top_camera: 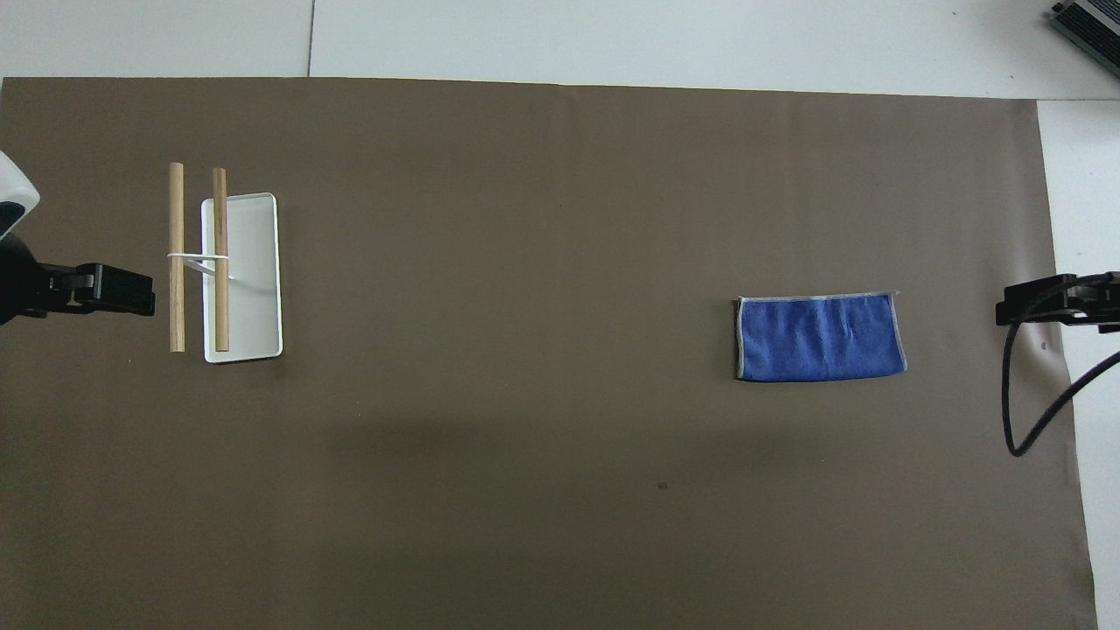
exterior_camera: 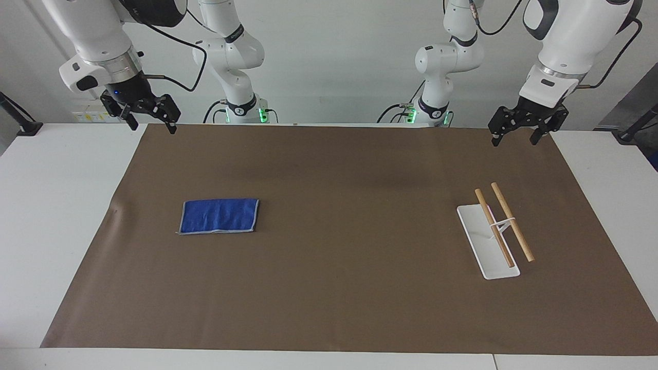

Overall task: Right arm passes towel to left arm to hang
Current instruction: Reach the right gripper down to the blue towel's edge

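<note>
The towel [exterior_camera: 219, 216] lies flat on the mat [exterior_camera: 339, 288] toward the right arm's end, untouched. The right gripper [exterior_camera: 148, 121] hangs above the mat's edge, fingers spread wide, empty. The left gripper [exterior_camera: 515, 135], also wide, waits high near the rack [exterior_camera: 494, 232].

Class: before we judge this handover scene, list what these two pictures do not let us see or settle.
- Overhead view: the left gripper and right gripper are cut off by the picture's edges, so only their tips show.
- Both views: the underside of the towel, flat on the brown mat, is hidden.
- Facing view: the rack has wooden rails whose height above its white base is hard to judge.
</note>
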Controlling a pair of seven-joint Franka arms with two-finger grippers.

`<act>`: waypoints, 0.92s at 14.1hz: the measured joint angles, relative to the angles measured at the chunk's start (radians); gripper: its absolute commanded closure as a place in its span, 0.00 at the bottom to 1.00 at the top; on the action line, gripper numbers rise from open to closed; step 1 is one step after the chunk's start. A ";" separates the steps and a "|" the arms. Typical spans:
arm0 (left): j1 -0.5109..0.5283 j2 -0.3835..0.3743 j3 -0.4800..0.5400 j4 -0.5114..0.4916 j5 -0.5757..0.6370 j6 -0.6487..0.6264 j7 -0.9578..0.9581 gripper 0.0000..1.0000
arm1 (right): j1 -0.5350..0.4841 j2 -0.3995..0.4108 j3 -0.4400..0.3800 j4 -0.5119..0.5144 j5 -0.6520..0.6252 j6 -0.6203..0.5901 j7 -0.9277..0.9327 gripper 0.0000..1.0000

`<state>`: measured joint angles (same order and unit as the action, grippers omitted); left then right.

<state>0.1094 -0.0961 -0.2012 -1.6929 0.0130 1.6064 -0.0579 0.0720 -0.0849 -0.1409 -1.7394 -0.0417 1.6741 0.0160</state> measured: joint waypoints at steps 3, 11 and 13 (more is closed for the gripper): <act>0.000 -0.008 0.000 0.000 0.000 -0.049 -0.001 0.00 | 0.030 0.007 0.001 -0.152 0.000 0.207 0.000 0.00; 0.000 -0.016 0.000 -0.011 0.000 -0.077 -0.003 0.00 | 0.030 0.145 0.001 -0.444 0.000 0.655 -0.014 0.00; 0.000 -0.019 0.000 -0.018 0.000 -0.077 -0.004 0.00 | 0.030 0.182 0.001 -0.484 0.000 0.746 -0.027 0.00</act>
<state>0.1094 -0.1150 -0.2012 -1.7112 0.0130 1.5292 -0.0615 0.1023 0.0972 -0.1395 -2.2238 -0.0417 2.4205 -0.0112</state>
